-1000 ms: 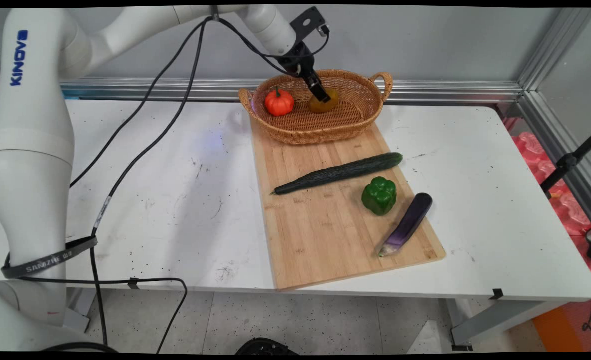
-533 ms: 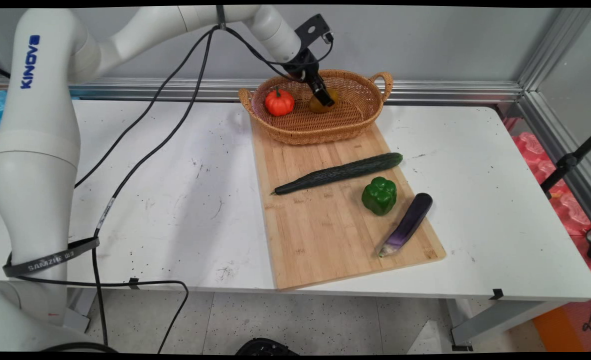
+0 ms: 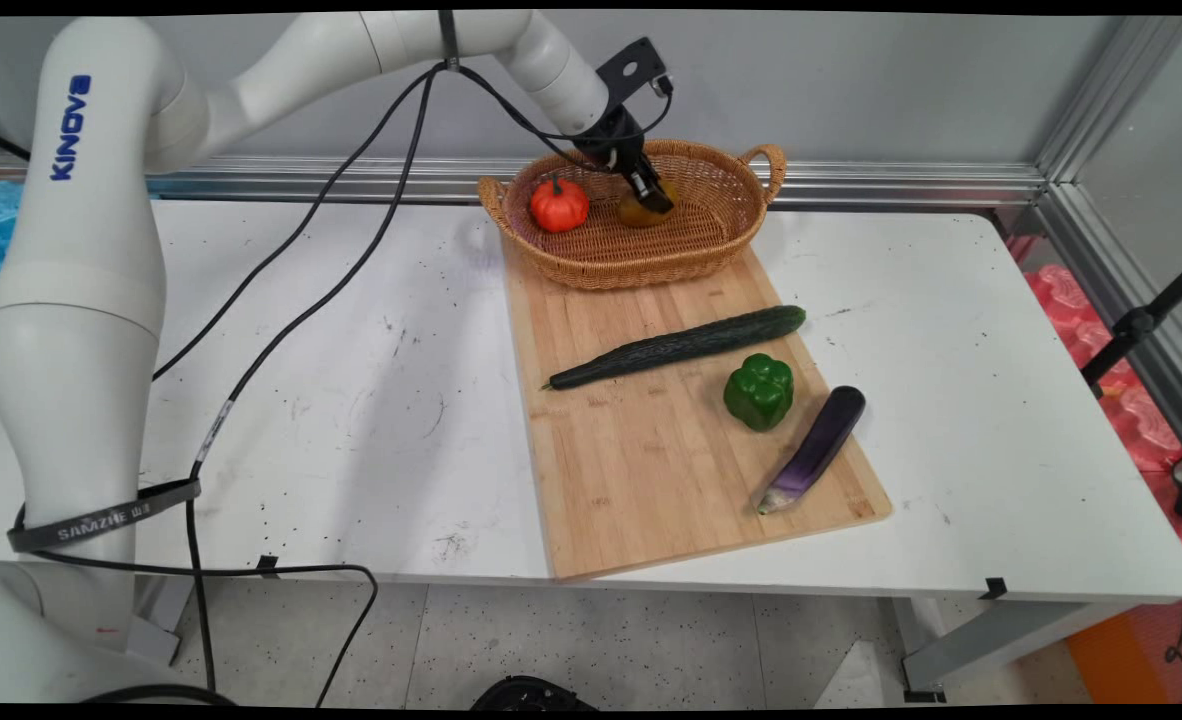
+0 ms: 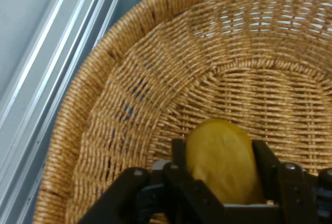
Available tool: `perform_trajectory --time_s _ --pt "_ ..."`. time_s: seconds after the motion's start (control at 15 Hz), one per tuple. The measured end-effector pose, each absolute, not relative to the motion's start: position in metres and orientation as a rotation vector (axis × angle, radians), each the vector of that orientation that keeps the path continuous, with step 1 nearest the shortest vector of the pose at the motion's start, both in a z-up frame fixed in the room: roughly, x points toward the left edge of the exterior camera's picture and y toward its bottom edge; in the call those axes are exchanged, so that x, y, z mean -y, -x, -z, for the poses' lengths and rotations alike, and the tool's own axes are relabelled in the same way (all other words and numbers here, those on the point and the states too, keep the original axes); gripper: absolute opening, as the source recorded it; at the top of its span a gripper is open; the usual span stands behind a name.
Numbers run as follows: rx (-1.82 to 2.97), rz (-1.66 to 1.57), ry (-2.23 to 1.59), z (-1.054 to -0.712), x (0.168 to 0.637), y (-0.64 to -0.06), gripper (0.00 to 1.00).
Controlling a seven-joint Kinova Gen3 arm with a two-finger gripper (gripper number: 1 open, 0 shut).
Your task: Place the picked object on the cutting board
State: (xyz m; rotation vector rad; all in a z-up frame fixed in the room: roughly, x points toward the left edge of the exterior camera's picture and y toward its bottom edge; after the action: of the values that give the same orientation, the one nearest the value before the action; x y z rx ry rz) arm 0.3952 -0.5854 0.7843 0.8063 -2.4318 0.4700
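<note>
My black gripper (image 3: pixel 656 198) reaches down into the wicker basket (image 3: pixel 651 266) at the back of the table. It is shut on a yellow-brown potato (image 3: pixel 637 212), which sits low over the basket's floor, right of centre. In the hand view the potato (image 4: pixel 222 164) fills the gap of the gripper (image 4: pixel 219 145), one finger against each side, with the woven basket wall (image 4: pixel 124 105) beyond it. I cannot tell whether the potato rests on the weave. A small orange pumpkin (image 3: pixel 558 204) lies in the basket's left half, clear of the gripper.
The basket stands on the far end of a wooden cutting board (image 3: pixel 641 460). On the board lie a long cucumber (image 3: pixel 681 346), a green bell pepper (image 3: pixel 759 391) and a purple eggplant (image 3: pixel 816 448). Black cables (image 3: pixel 281 320) hang from the arm over the table's left half.
The gripper has shifted a little to the right and tilted further inside the basket, and has closed on the potato. Nothing on the board has moved.
</note>
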Motion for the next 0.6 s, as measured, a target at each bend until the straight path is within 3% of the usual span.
perform_trajectory --time_s 0.6 --pt "2.425 -0.505 -0.806 -0.813 0.573 -0.375 0.00"
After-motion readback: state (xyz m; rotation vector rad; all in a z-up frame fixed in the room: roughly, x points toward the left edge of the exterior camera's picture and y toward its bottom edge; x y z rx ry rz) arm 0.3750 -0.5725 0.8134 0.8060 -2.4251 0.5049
